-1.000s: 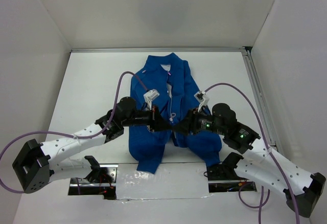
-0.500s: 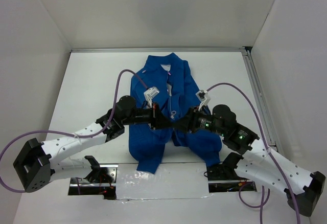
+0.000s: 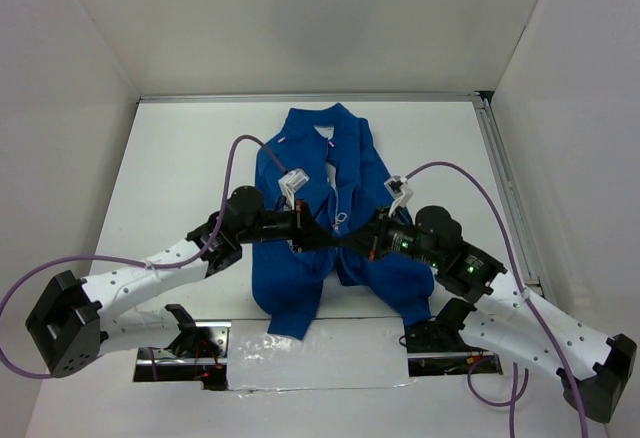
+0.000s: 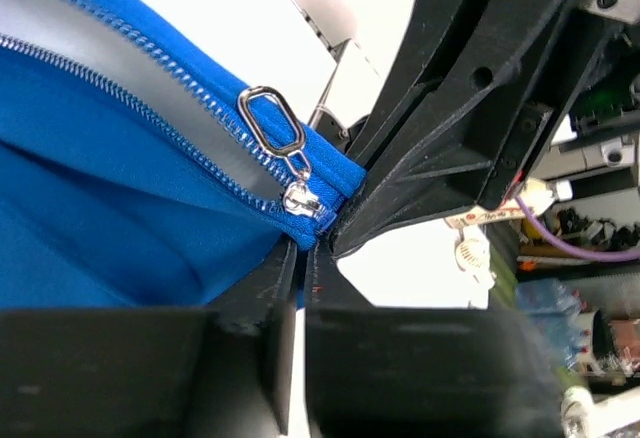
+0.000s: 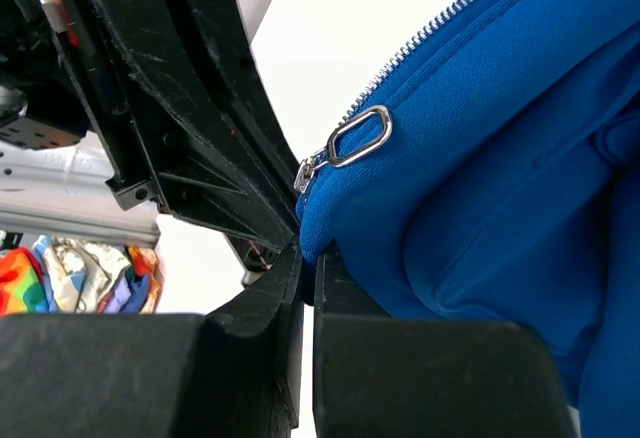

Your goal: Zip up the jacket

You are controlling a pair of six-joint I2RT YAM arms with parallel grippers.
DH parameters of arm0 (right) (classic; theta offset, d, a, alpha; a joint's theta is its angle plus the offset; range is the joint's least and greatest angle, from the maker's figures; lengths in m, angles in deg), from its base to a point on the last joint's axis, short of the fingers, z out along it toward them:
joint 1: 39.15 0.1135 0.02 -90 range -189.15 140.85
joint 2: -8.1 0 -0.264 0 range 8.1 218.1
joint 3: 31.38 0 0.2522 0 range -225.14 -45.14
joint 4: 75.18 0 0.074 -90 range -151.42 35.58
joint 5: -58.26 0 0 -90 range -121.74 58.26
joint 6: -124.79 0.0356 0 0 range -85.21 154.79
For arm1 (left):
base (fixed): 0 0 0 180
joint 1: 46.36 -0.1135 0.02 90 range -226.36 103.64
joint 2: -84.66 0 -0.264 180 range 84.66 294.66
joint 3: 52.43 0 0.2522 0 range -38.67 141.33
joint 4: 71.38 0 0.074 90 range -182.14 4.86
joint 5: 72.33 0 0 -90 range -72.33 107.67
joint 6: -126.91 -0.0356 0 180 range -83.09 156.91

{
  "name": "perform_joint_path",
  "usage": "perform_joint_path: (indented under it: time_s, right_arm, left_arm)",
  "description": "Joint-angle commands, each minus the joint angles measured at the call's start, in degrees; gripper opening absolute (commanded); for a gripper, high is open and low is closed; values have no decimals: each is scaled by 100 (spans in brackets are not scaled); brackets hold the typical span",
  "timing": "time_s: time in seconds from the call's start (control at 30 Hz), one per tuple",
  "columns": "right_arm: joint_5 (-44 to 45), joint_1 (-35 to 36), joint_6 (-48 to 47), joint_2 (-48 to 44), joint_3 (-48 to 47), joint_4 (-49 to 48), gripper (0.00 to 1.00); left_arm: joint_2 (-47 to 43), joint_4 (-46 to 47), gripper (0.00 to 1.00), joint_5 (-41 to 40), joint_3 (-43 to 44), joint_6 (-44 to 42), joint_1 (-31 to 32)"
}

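**Top external view**
Operator: State the location of the task item.
Technician: The royal-blue soft fabric jacket [image 3: 360, 163] lies flat on the white table [image 3: 180, 148], centred. Its collar is at the far end and its hem at the near end. The front is parted along the middle. The left gripper [image 3: 322, 240] and the right gripper [image 3: 356, 242] meet tip to tip over the lower middle of the front.

**Left wrist view**
Operator: Jaw condition, left side?
Technician: Clenched on jacket fabric just below the small silver metal slider [image 4: 300, 201]. The oval silver pull ring [image 4: 270, 123] lies against the fabric, gripped by neither arm. Two rows of silver zipper teeth [image 4: 140, 110] diverge from the slider toward the left. Pale grey lining [image 4: 60, 28] shows between them. The black body of the right gripper stands just beside the slider, on its right.

**Right wrist view**
Operator: Jaw condition, right side?
Technician: Clamped on the folded blue edge of the jacket directly below the slider. The pull ring rests on the fabric above the clamp point. The black fingers of the left gripper stand close on the left. Whether the two grippers touch cannot be told.
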Motion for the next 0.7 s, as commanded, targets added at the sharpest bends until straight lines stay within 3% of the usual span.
perform_joint_path:
  time_s: [0.0,0.07,0.1,0.17,0.23,0.43,0.67]
  right_arm:
    - [508,45,-153,-241,11,-104,0]
    - [649,36,-284,-373,29,-69,0]
    - [693,36,-328,-461,-6,114,0]
    - [789,36,-556,-479,-216,474,0]
    - [764,45,-758,-365,-384,1116,0]
    - [210,54,-1233,30,-569,1663,0]
    - [7,54,-1550,365,-744,1627,0]
  left_arm:
    - [-177,591,18,712,128,-306,229]
    - [-177,399,30,801,171,-595,326]
    - [-177,215,47,749,267,-684,352]
    - [-212,-374,65,582,373,-992,318]
    - [-274,-700,78,415,488,-1237,230]
    - [-564,-737,86,475,584,-1406,-332]
    - [542,-1008,87,967,1507,-1792,-482]
